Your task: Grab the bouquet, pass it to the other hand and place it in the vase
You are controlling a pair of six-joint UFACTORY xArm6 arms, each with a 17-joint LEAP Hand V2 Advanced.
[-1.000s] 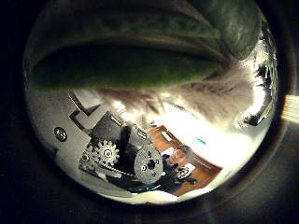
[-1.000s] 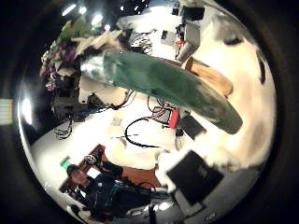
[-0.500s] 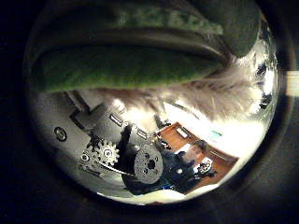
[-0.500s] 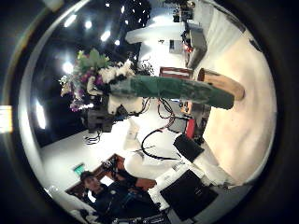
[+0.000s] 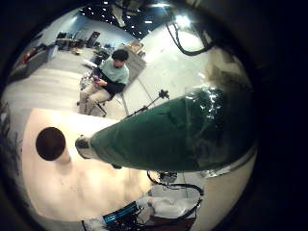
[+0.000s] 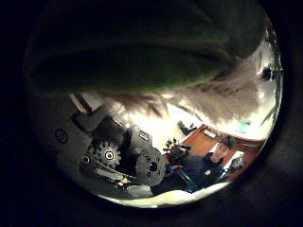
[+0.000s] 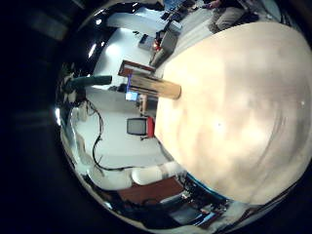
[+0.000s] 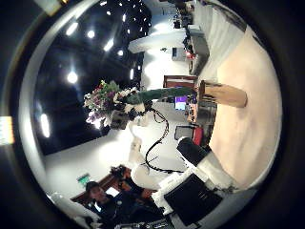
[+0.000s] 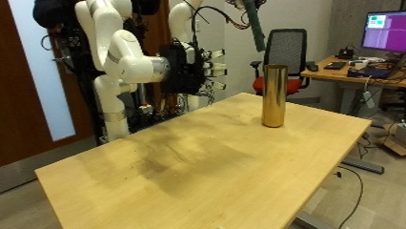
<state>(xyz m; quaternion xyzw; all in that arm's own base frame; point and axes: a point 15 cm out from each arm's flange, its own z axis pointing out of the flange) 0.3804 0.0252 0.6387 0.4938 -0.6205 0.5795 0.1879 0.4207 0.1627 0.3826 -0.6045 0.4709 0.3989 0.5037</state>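
Observation:
The bouquet's dark green wrap (image 9: pixel 257 24) hangs down from the top edge, above and a little behind the tall gold vase (image 9: pixel 273 95) on the wooden table (image 9: pixel 191 162). My left hand is above the picture's edge; its fingers (image 6: pixel 123 156) curl by the wrap (image 6: pixel 133 47), which fills that palm view. The wrap (image 5: pixel 173 130) tapers toward the vase's dark mouth (image 5: pixel 50 142) below. My right hand (image 9: pixel 197 62) hangs open beyond the table's far edge, holding nothing. From it I see the flowers (image 8: pixel 110 100) held apart from it, with the vase (image 8: pixel 221 93) nearby.
A black office chair (image 9: pixel 290 48) stands behind the vase. A desk with a lit monitor (image 9: pixel 385 33) lies past the table's far corner. The table's bare top stretches from the vase toward the near edge (image 9: pixel 152 205).
The bouquet, close across the right palm a second ago, now looks small and distant from it, so the right hand has drawn away. The wrap stays pressed against the left palm.

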